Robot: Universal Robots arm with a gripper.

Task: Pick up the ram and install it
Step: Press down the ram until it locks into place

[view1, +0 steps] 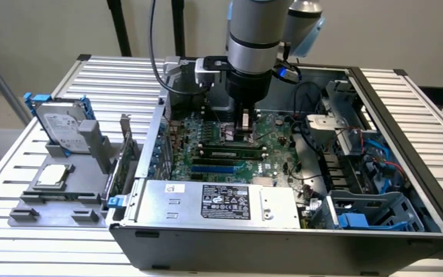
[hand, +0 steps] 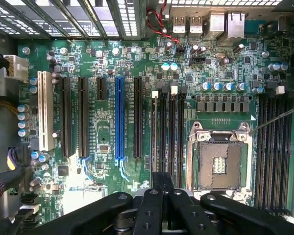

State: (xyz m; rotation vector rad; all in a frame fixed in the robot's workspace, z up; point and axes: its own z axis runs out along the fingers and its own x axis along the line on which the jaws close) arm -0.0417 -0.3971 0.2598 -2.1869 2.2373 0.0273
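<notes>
One gripper (view1: 246, 134) low over the motherboard (view1: 229, 151) (fingers together), near a seated ram (view1: 228, 153).

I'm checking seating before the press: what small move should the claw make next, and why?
Probably a slow, straight push down. The claw hangs just above the ram, which sits lengthwise along a black slot near the CPU socket, seemingly aligned.

My arm (view1: 254, 29): silver-grey cylindrical link, pale blue cap at the joint, black wrist section below. White and black camera block clamped at the wrist, black cable looping up from it. My gripper (hand: 161, 208): matte black linkage bars with round pivot screws, narrow black jaws.
</notes>
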